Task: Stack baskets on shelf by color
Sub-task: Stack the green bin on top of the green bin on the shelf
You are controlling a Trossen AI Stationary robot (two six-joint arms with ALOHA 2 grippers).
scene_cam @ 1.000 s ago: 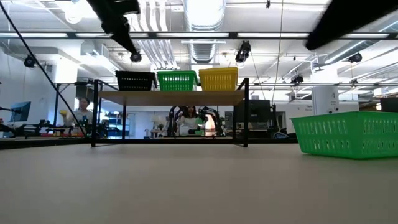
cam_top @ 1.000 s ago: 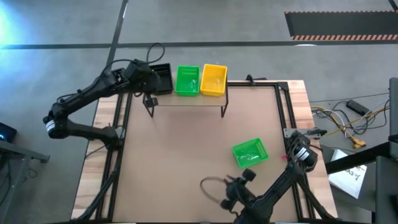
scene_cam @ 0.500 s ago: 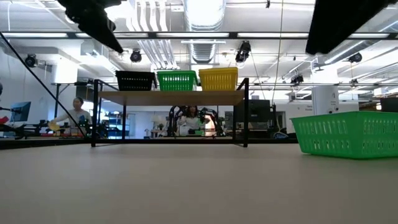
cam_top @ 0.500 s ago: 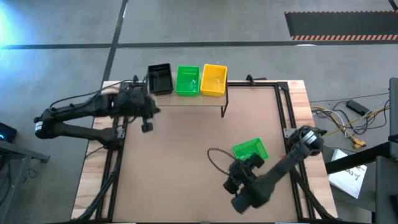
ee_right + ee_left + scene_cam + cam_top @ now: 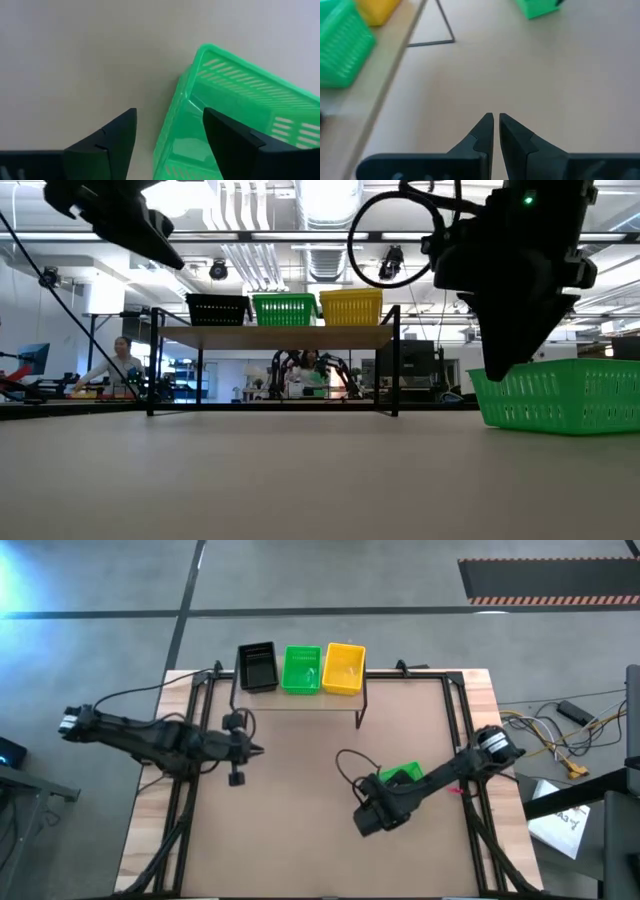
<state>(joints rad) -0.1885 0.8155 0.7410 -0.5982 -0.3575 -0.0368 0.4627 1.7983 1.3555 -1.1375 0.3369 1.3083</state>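
Observation:
On the light-wood shelf [image 5: 300, 698] at the table's far side stand a black basket [image 5: 257, 667], a green basket [image 5: 302, 669] and a yellow basket [image 5: 344, 668] in a row, bottoms on the board. Another green basket [image 5: 405, 775] rests on the tabletop at the right. My right gripper [image 5: 170, 134] is open and points steeply down over that basket's near-left corner [image 5: 186, 95], one finger on each side of its end wall; whether they touch it I cannot tell. My left gripper [image 5: 496, 118] is shut and empty, held above the table's left side [image 5: 243, 750].
A black cable loop [image 5: 350, 768] arches off my right arm. Black frame rails [image 5: 196, 730] run along the table's sides. Bare tabletop [image 5: 300, 800] lies between the arms. A person [image 5: 122, 360] shows in the room beyond the table.
My left gripper has drawn back from the black basket on the shelf toward the near edge and down, staying shut; the black basket stays on the shelf. My right gripper has swung from the table's near edge toward the green basket on the table and tipped downward over it.

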